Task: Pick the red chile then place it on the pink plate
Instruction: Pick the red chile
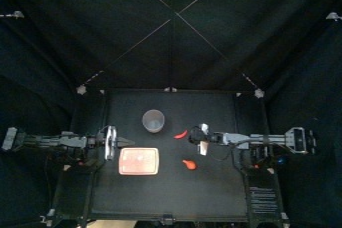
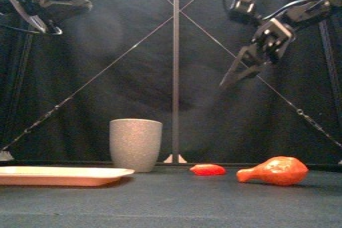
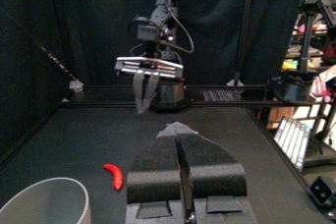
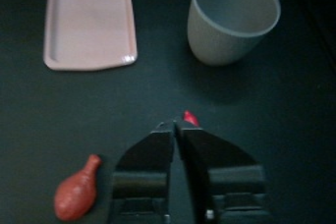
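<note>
1. Counter: black, flat, and carrying every item listed below.

2. Right arm: reaches in from the right side. The right fingers are pressed together, tip to tip, and hold nothing. In the front view they hang high above the counter and point down. In the right wrist view their tips sit just short of the red chile, well above it and not touching.

3. Left arm: rests at the left side, raised off the counter. The left fingers are clenched flat against each other and are empty.

4. Pink plate: a flat rectangular tray lying left of centre towards the front edge, with nothing on it.

5. Grey cup: tall and speckled, standing upright behind the plate and a little to its right. It is apart from the plate.

6. Toy drumstick: orange-red, lying on its side to the right of the plate. It is the item nearest the front on that side.

7. Red chile: small and lying flat on the bare counter (the task's own item, not on the plate). In the front view it sits between the grey cup and the drumstick and touches neither. It is nearly under the right fingers.
</note>
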`<move>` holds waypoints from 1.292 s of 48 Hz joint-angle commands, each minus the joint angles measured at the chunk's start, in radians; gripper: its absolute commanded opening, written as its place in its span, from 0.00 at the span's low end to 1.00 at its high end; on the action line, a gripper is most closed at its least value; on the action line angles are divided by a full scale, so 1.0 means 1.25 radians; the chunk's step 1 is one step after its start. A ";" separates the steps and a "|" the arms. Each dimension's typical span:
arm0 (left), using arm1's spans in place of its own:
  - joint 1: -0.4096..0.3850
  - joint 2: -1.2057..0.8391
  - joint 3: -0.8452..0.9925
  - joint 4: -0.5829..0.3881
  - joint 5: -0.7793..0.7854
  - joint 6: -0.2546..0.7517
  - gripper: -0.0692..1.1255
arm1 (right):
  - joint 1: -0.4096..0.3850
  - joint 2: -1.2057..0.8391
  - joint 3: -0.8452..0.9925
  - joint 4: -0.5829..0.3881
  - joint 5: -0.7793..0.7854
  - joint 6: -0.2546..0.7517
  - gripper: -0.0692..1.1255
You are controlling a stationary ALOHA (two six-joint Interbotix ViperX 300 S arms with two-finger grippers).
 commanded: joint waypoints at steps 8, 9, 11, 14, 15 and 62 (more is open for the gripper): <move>0.001 0.000 -0.010 0.009 -0.004 0.001 0.06 | -0.029 0.214 -0.139 -0.061 0.071 -0.001 0.92; 0.001 0.000 -0.010 0.010 -0.004 0.001 0.05 | -0.033 0.227 -0.146 -0.060 0.075 -0.001 0.93; 0.001 0.000 -0.009 0.011 -0.004 0.001 0.05 | -0.038 0.252 -0.161 -0.060 0.083 0.000 0.93; 0.002 0.000 -0.007 0.011 -0.004 0.000 0.06 | -0.045 0.285 -0.182 -0.060 0.099 -0.001 0.93; 0.002 0.000 -0.007 0.010 -0.004 0.000 0.06 | -0.048 0.295 -0.187 -0.061 0.106 -0.001 0.93; 0.010 -0.001 -0.002 0.011 -0.001 0.001 0.06 | -0.083 0.414 -0.238 0.021 0.191 -0.005 0.47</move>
